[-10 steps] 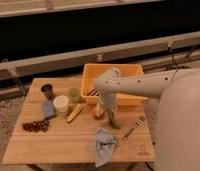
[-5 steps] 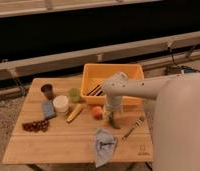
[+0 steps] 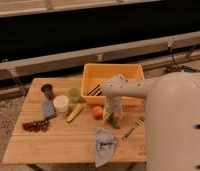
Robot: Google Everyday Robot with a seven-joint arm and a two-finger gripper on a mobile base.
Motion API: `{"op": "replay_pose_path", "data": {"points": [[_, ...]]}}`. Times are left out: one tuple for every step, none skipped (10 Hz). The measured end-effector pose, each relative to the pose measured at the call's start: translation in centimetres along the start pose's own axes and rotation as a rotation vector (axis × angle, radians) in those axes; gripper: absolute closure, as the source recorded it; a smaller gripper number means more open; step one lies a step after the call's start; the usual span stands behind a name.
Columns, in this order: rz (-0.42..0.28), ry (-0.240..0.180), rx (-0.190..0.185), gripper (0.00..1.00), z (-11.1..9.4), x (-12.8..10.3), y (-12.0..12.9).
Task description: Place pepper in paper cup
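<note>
The pepper (image 3: 115, 121), dark green and slender, lies on the wooden table (image 3: 68, 140) just right of a round orange fruit (image 3: 96, 112). My gripper (image 3: 112, 117) points straight down over it, open, with its fingertips at the pepper's far end. I cannot tell whether they touch it. The paper cup (image 3: 60, 103), short, wide and white, stands on the left part of the table, well to the left of the gripper and apart from it.
A yellow bin (image 3: 113, 75) sits behind the gripper. Left of it stand a dark brown cup (image 3: 47, 90) and a green cup (image 3: 74, 94). A corn piece (image 3: 74, 113), blue packet (image 3: 48, 109), dark red cluster (image 3: 35, 125), blue cloth (image 3: 104, 145) and fork (image 3: 133, 127) lie around.
The arm has swung slightly right and the gripper has come down a little toward the pepper. Nothing on the table has moved.
</note>
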Motion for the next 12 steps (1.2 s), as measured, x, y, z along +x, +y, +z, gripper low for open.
{"op": "replay_pose_path", "data": {"points": [[-0.002,0.006,0.002,0.35,0.2,-0.1,0.0],[-0.009,0.013,0.003,0.35,0.4,-0.3,0.3],[-0.011,0.016,0.004,0.35,0.6,-0.4,0.4],[-0.011,0.022,0.007,0.37,0.8,-0.4,0.4],[-0.006,0.026,0.01,0.46,1.0,-0.3,0.4],[0.003,0.029,0.013,0.55,1.1,-0.3,0.3],[0.013,0.036,0.012,0.65,1.2,-0.2,0.1],[0.021,0.043,0.011,0.74,1.2,0.0,-0.1],[0.028,0.05,0.011,0.85,1.3,0.3,-0.3],[0.035,0.052,0.011,0.94,1.3,0.5,-0.5],[0.04,0.054,0.009,0.99,1.3,0.9,-0.7],[0.043,0.054,0.008,1.0,1.1,1.2,-0.9]]}}
